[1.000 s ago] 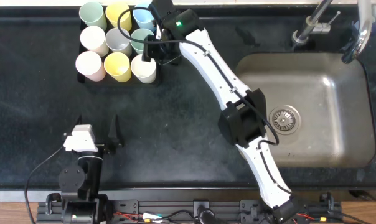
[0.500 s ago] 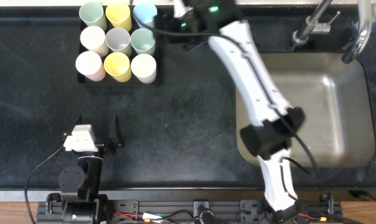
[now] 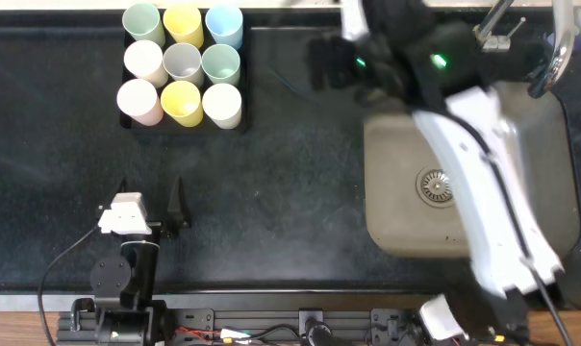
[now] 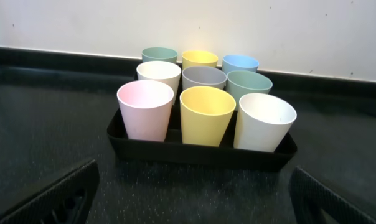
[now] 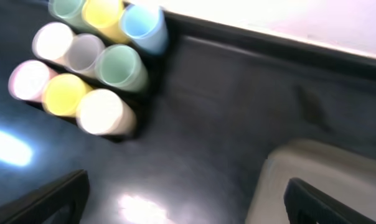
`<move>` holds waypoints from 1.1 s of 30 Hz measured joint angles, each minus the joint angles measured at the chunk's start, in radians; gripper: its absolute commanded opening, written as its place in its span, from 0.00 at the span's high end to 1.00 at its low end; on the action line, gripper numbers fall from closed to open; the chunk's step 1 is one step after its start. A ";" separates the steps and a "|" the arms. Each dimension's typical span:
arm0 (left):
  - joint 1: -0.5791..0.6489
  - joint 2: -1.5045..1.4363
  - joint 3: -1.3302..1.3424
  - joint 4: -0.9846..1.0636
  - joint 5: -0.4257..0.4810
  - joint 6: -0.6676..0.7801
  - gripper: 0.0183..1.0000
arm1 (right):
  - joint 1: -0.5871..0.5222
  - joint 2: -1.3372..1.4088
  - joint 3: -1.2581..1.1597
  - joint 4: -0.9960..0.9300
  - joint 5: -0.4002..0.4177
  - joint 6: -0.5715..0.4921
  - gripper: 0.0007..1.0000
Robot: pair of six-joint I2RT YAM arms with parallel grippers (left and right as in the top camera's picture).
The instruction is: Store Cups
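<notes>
The right fingers [image 5: 57, 196] have swung from the black tray [image 3: 246, 86] of nine pastel plastic cups [image 3: 182, 65], at 11 o'clock on the dark surface [image 3: 271, 192], toward 2 o'clock, spread empty like the left fingers [image 4: 57, 193]. Storing looks finished.

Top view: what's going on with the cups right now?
Nine pastel plastic cups stand upright, three by three, in the black plastic tray at the counter's back. Neither arm holds anything. The right pincer hangs open and empty over the dark counter between tray and steel sink; the left pincer sits open near its base, facing the tray.
</notes>
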 measured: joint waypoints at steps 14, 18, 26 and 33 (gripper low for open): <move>0.000 0.000 0.000 -0.001 0.000 0.000 0.00 | -0.238 -0.626 -0.629 0.306 0.083 -0.012 0.00; 0.000 0.000 0.000 -0.001 0.000 0.000 0.00 | -0.275 -0.779 -0.821 0.521 0.087 -0.012 0.00; 0.000 0.000 0.000 -0.001 0.000 0.000 0.00 | -0.288 -1.038 -1.139 0.874 0.087 -0.001 0.00; 0.000 0.000 0.000 -0.001 0.000 0.000 0.00 | -0.288 -1.189 -1.360 1.056 0.087 0.035 0.00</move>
